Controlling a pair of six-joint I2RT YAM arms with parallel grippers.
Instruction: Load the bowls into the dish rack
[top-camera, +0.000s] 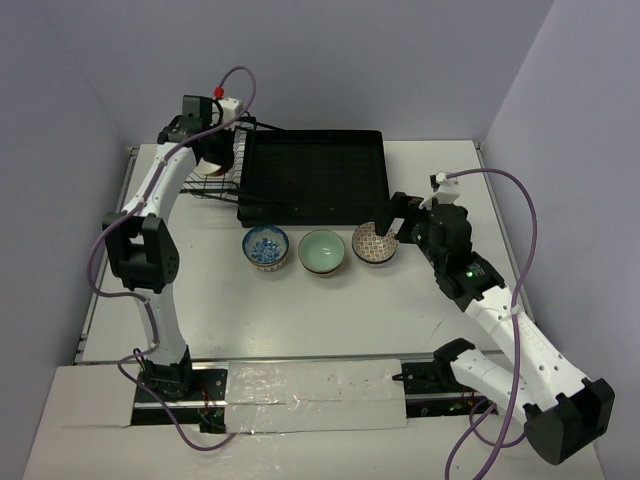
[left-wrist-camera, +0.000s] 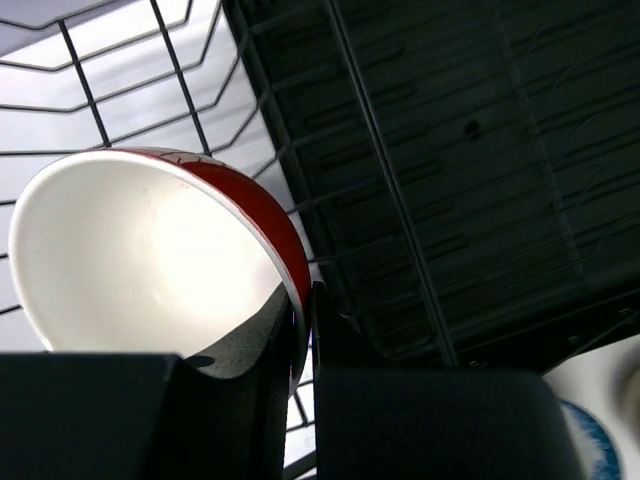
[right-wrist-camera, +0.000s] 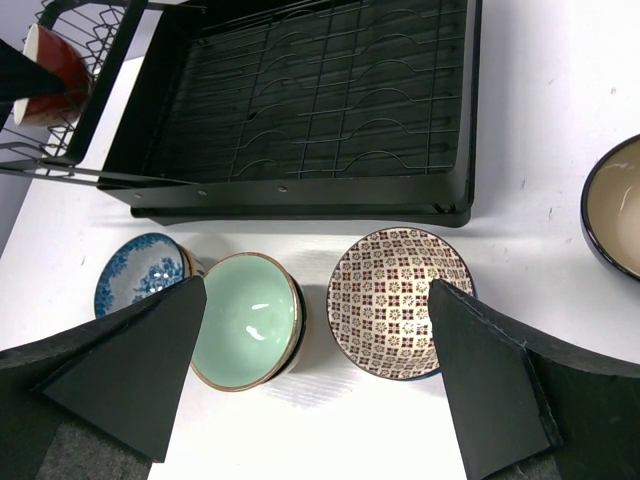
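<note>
The black dish rack (top-camera: 312, 175) lies at the back of the table, its wire basket (top-camera: 205, 182) on the left end. My left gripper (top-camera: 214, 148) is shut on the rim of a red bowl (left-wrist-camera: 140, 250) with a white inside and holds it tilted over the wire basket; this bowl also shows in the right wrist view (right-wrist-camera: 55, 60). Three bowls stand in a row before the rack: blue (top-camera: 265, 247), green (top-camera: 322, 251) and brown-patterned (top-camera: 373, 243). My right gripper (right-wrist-camera: 315, 290) is open above the patterned (right-wrist-camera: 400, 300) bowl, holding nothing.
A black bowl with a cream inside (right-wrist-camera: 615, 205) stands right of the patterned bowl, at the right wrist view's edge. The rack's ridged tray (right-wrist-camera: 300, 110) holds nothing. Purple walls close in the table at the back and sides.
</note>
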